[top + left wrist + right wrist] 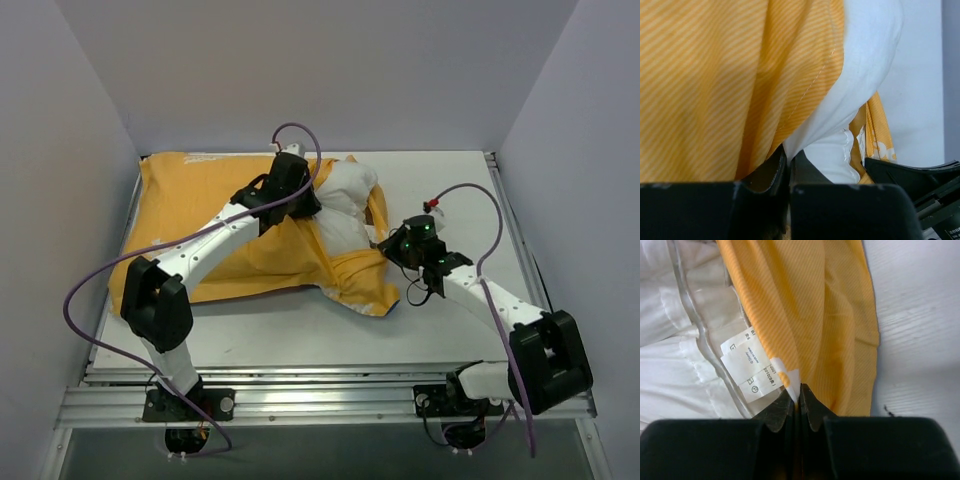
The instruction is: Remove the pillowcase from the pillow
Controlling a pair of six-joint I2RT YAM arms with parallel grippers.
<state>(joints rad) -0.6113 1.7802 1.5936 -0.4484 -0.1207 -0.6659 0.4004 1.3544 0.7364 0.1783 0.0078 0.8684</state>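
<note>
The orange-yellow pillowcase (210,215) lies across the left and middle of the table. The white pillow (348,205) bulges out of its open right end. My left gripper (303,203) is shut on a fold of white pillow fabric (860,65) at the opening, with the orange pillowcase (715,80) draped right beside the fingers (775,170). My right gripper (388,243) is shut on the pillowcase's hem (790,377) by the opening's right side. In the right wrist view the orange cloth (815,305) runs up from the jaws, next to a white care tag (747,365) and the pillow (670,370).
The white table (450,180) shows to the right and along the front (300,335). Grey walls enclose the back and both sides. A metal rail (320,400) runs along the near edge by the arm bases. Purple cables loop from both arms.
</note>
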